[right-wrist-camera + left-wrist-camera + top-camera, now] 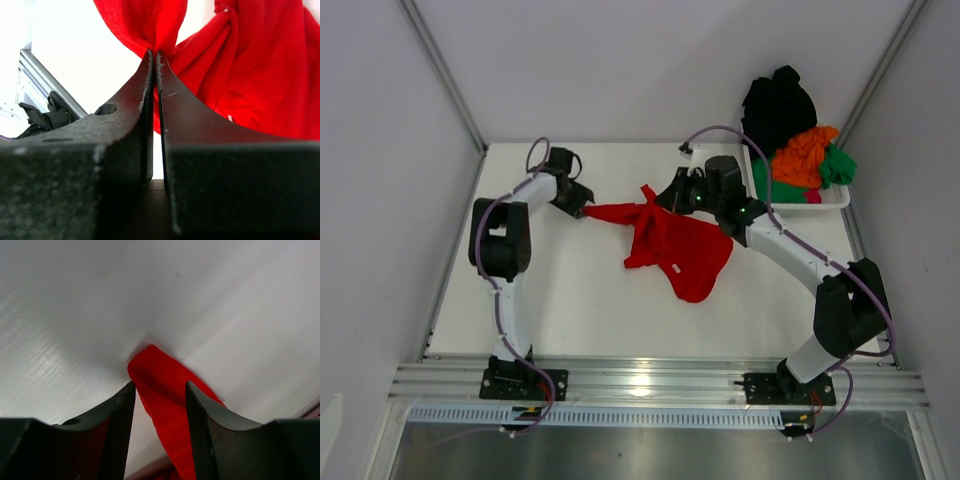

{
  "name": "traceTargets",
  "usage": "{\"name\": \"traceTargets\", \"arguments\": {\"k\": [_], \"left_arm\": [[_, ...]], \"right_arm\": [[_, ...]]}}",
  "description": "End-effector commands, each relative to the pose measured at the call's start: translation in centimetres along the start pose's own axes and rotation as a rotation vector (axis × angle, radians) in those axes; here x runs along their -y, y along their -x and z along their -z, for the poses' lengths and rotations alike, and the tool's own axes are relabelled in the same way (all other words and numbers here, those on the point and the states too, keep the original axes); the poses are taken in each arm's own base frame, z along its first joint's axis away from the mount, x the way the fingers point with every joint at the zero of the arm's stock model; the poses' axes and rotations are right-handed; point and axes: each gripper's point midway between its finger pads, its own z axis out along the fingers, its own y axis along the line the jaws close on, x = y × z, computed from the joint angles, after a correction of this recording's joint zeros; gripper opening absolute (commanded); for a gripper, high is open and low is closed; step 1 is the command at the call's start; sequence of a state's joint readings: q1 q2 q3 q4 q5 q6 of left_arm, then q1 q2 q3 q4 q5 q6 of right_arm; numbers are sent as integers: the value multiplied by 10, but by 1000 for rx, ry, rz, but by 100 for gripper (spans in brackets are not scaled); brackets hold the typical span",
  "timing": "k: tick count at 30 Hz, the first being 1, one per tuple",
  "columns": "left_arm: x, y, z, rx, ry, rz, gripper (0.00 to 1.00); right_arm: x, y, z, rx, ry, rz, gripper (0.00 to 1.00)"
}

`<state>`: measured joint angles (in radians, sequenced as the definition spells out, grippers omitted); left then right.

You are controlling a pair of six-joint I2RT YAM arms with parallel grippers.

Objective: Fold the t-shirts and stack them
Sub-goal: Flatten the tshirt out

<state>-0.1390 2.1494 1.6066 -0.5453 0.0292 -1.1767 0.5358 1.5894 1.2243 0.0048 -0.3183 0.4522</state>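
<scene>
Red t-shirt: lay crumpled on the white counter in the middle of the top view. One thin end was drawn out toward the left and a bunched peak stood raised at its upper edge.
Left hand: sat at the tip of the drawn-out end, left of centre. In its wrist view the fingers stood spread, with the red cloth running between them and a sliver of counter showing beside the cloth.
Right hand: sat at the raised peak, just above centre. In its wrist view the fingers were pressed together, pinching a fold of red cloth at their tips. The rest of the shirt filled the upper right of that frame.
Basket: white plastic, upper right of the top view, on the counter's far right corner.
Black t-shirt: heaped at the basket's far end, against the wall.
Orange t-shirt: piled in the basket, below the black one.
Green t-shirt: touched the orange one on its right.
Pink cloth: a small scrap at the basket's near edge, too little showing to tell its shape.
</scene>
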Motion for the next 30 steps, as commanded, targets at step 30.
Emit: {"name": "traceTargets", "arguments": {"k": [30], "left_arm": [[-5, 2, 2, -11, 205, -263, 46]], "right_arm": [[-39, 37, -10, 76, 59, 41, 0]]}}
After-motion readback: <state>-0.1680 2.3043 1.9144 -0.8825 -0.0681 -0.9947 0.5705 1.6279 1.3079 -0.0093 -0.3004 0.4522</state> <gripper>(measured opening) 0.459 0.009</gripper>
